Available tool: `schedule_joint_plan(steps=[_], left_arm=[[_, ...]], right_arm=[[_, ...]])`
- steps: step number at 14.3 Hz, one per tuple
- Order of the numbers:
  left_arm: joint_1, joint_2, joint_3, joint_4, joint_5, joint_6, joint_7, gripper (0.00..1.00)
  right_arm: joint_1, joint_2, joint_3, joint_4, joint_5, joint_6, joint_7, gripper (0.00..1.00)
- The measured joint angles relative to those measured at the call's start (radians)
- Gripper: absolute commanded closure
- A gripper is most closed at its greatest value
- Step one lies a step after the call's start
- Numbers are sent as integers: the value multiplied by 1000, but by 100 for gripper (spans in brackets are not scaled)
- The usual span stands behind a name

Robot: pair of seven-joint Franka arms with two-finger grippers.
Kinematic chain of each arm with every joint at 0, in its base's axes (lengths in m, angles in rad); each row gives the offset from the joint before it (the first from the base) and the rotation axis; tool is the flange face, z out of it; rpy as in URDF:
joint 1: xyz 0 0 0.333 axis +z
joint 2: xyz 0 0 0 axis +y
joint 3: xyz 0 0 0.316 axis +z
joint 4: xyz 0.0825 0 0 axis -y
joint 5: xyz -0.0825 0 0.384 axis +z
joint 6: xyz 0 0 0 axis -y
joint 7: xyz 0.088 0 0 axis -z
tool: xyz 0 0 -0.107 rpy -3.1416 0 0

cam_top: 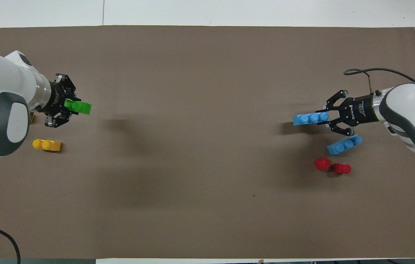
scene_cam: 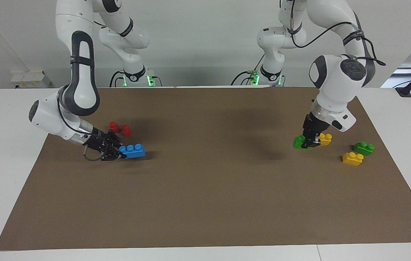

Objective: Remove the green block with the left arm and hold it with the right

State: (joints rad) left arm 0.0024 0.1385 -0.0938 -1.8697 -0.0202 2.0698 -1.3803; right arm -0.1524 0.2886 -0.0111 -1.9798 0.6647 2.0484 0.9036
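Now, as I see it:
left gripper [scene_cam: 308, 142]: clamped on green block [scene_cam: 299, 141], near mat [scene_cam: 205, 203] edge.
right gripper [scene_cam: 118, 152]: clamped on blue brick [scene_cam: 132, 150], near other edge.

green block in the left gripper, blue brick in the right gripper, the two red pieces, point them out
green block [cam_top: 79, 107], overhead view, its top face
blue brick [scene_cam: 132, 150], facing view, its side face
red pieces [cam_top: 322, 163], overhead view, top of the one nearer the blue bricks

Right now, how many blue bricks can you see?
2. One blue brick is held in the right gripper, just above the mat. The other blue brick lies on the mat beside the red pieces. None seems hidden.
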Motion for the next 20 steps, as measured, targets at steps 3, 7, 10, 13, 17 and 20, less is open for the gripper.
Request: schedule_joint_plan(steps=[3,7,10,13,17,20], left_arm=[[58,34,0,-3,-1,40,103,100],[114,93,0,-3,-1,122,204,100],[136,143,0,0,-1,162,250,100],[137,189,0,11,-1,191,283,100],[157,245,1,28,-1,223,304,100],[162,280,1,46,-1,267,308,100]], right_arm=[[-25,4,0,-17,-4,2,-39,100],[-25,12,4,-40,-4,38,-55,100],[-22,15,14,-51,-4,65,-57,100],[-19,16,16,-56,-4,74,-57,29],[-18,15,16,-57,-4,74,-57,5],[-17,7,16,-41,-4,40,-57,0]])
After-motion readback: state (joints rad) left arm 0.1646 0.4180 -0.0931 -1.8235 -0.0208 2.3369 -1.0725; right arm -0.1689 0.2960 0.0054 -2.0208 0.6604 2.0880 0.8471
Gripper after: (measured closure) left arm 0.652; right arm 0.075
